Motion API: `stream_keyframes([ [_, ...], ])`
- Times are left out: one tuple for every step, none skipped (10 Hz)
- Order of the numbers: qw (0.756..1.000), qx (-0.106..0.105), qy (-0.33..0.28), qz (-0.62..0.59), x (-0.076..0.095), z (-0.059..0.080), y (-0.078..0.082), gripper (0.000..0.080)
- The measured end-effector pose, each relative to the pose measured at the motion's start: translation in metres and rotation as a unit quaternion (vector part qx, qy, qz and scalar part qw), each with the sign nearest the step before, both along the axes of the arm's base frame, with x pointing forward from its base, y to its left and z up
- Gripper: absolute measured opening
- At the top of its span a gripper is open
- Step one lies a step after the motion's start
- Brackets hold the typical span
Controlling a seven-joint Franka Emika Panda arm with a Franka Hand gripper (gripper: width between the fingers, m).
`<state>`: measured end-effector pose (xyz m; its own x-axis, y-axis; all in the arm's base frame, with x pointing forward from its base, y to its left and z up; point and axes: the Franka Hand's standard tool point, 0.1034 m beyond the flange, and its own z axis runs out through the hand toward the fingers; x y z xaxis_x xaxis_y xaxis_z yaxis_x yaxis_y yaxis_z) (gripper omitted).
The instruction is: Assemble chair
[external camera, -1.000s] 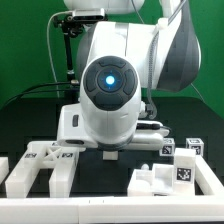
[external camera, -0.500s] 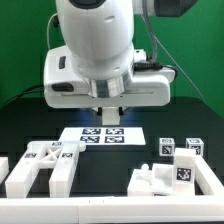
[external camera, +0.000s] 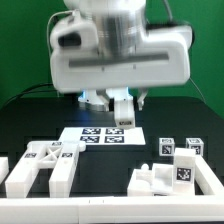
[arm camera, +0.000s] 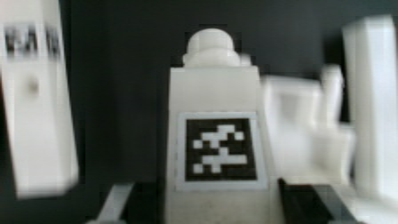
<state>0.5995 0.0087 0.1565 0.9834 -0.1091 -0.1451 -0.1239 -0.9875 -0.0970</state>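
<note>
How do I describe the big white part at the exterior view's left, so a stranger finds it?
Find the marker board in the middle of the black table. At the exterior view's left of it, nearer the camera, lies the big white chair part. Unlike the small tagged blocks opposite, it has long bars with dark gaps.

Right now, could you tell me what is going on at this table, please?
The robot arm's fingers are closed on a white chair part, which has a tag on its face and a rounded peg at one end. They hold it in the air nearer the camera than the marker board. The other chair pieces lie on the black table: a frame-like piece at the exterior view's left, a blocky piece at its right, and two small tagged blocks just behind that.
</note>
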Motion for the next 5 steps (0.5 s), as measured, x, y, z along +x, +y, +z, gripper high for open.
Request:
stream_keyframes([
  [0.999, -0.004, -0.036, -0.007, 0.001, 0.006, 0.0, 0.0287],
  [0.997, -0.011, -0.07, -0.01, 0.002, 0.006, -0.001, 0.0287],
  [0.994, -0.02, -0.108, -0.013, 0.005, 0.005, -0.003, 0.0287],
  [0.991, -0.026, -0.128, -0.015, 0.004, 0.003, -0.004, 0.0287],
  [0.984, -0.036, -0.173, -0.018, 0.012, 0.003, -0.006, 0.0287],
])
